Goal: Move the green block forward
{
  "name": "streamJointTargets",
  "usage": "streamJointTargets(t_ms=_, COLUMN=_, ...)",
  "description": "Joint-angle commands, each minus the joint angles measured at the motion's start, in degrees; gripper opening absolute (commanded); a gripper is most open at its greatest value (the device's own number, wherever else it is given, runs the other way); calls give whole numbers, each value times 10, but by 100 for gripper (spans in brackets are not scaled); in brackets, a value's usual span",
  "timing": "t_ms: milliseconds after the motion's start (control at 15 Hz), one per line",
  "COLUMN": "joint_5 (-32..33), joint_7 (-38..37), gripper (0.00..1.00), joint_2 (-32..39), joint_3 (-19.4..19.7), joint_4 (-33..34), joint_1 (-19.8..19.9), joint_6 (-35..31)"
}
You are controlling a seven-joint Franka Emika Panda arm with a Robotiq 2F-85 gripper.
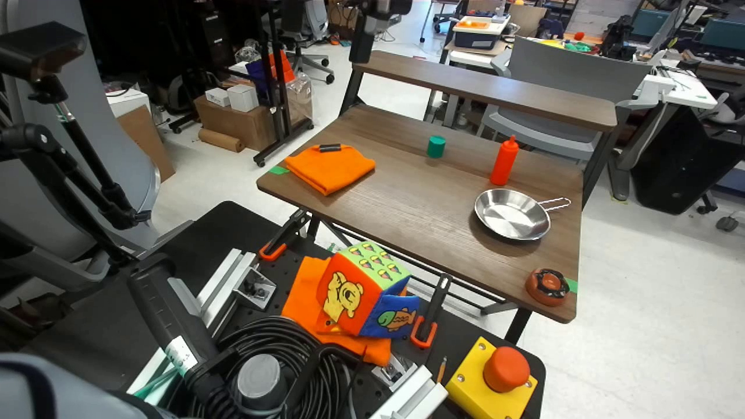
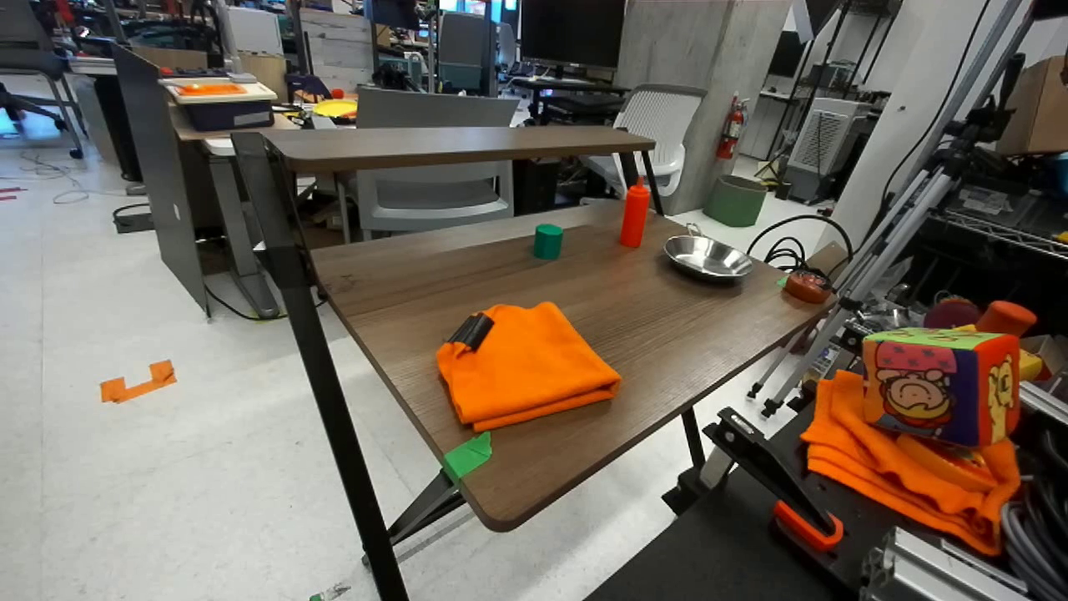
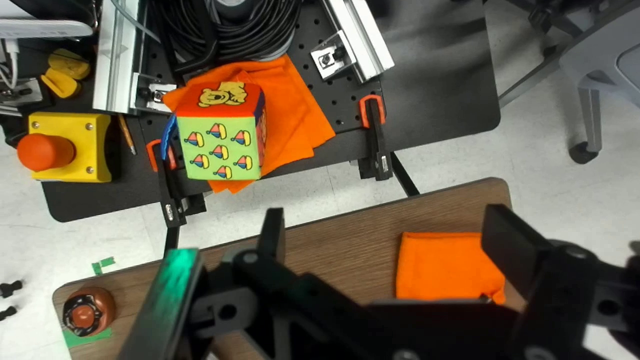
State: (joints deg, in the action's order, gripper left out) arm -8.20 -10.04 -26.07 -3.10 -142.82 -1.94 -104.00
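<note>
Closest to the wrist camera are the two black fingers (image 3: 272,232) of the gripper (image 3: 386,225), spread wide apart and holding nothing, with the wood-grain table (image 3: 345,245) well below them. The green block (image 1: 436,147) stands by itself on that table, toward the edge farther from the black bench (image 1: 224,227); I cannot pick it out in the wrist view.

The coming move turns on where the block lies from the jaws: lower than they are, and, I judge, farther from the bench than the patch the wrist camera looks at. The sideways offset cannot be told. Short and round-topped, about as tall as wide, the block shows no long axis to line up with, so centring the gap over it before going down should be enough. If forward means away from the bench, little table is left beyond it and the shift would have to be short.

Nearest to it is the orange-red squeeze bottle (image 1: 505,162), upright and apart; past that lies the steel frying pan (image 1: 512,214). On the opposite side is the folded orange cloth (image 1: 330,169). Above the table's farther edge runs a raised shelf (image 1: 483,85), which the gripper might strike if it swings too far out.
</note>
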Motion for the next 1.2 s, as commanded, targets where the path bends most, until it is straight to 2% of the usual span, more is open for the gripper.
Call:
streamJointTargets(t_ms=0, joint_5=2, joint_7=-28, gripper=100, joint_2=51, joint_3=2, joint_4=30, joint_1=23, joint_6=-81)
streamJointTargets(t_ms=267, joint_5=16, joint_7=-70, gripper=100, joint_2=160, joint_3=8, joint_4=86, joint_1=51, joint_6=-253)
streamJointTargets(t_ms=533, joint_5=59, joint_7=-151, gripper=100, joint_2=290, joint_3=11, joint_4=159, joint_1=62, joint_6=-346)
streamJointTargets(t_ms=733, joint_5=126, joint_7=-228, gripper=100, joint_2=383, joint_3=30, joint_4=227, joint_1=43, joint_6=-363)
streamJointTargets(t_ms=867, joint_5=147, joint_7=-267, gripper=100, joint_2=437, joint_3=47, joint_4=277, joint_1=23, joint_6=-356)
streamJointTargets(t_ms=1133, joint_5=130, joint_7=-283, gripper=100, joint_2=530, joint_3=64, joint_4=374, joint_1=-9, joint_6=-339)
